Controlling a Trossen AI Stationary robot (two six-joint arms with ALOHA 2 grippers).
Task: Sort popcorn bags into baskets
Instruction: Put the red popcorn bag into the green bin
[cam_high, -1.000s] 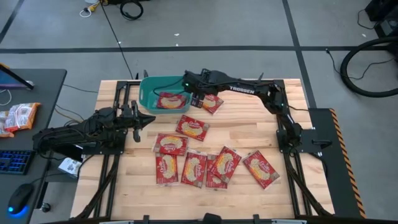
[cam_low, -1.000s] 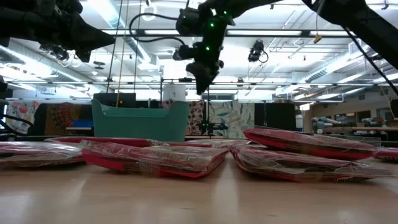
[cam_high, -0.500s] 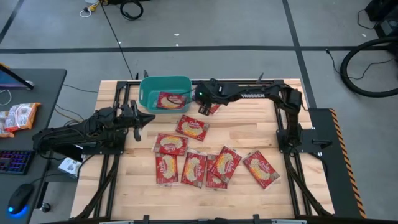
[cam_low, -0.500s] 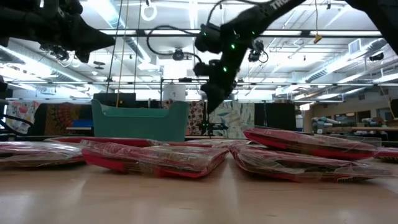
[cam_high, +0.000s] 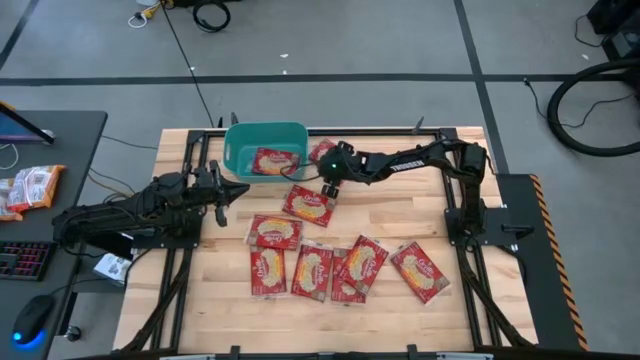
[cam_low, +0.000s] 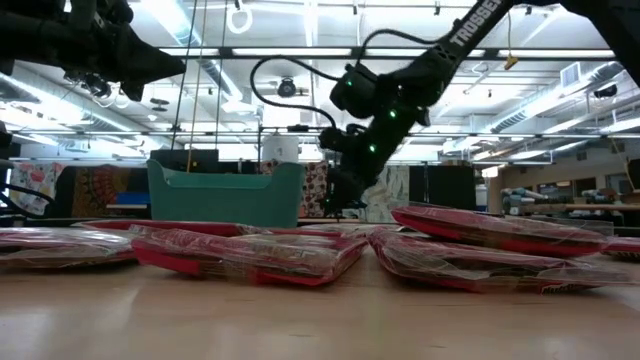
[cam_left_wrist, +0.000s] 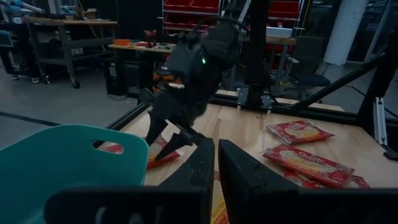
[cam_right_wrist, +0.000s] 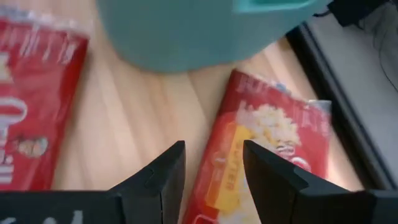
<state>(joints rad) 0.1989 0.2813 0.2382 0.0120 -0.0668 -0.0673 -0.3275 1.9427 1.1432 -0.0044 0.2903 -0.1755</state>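
Note:
Several red popcorn bags with cream oval labels lie flat on the wooden table (cam_high: 400, 215). One more lies inside the teal basket (cam_high: 262, 150) at the table's far side. Another bag (cam_high: 321, 152) lies flat just right of the basket, partly under my right arm. My right gripper (cam_high: 327, 185) is open and points down low over this bag (cam_right_wrist: 267, 137), one finger on either side of its label; the basket wall (cam_right_wrist: 186, 31) is just beyond. In the low view that gripper (cam_low: 338, 205) hangs close to the tabletop. My left gripper (cam_high: 226, 194) is shut and waits at the table's left edge.
Further bags (cam_high: 310, 205) (cam_high: 273, 232) (cam_high: 420, 272) lie in a loose group across the table's middle and near side, some overlapping. The black table frame (cam_right_wrist: 336, 118) runs close behind the bag by the basket. Bare wood lies at the table's right and near edges.
My right gripper has moved from above the basket's right rim toward the table's near edge and down, ending low over the bag beside the basket. Its arm has folded lower over the table. No bag has shifted.

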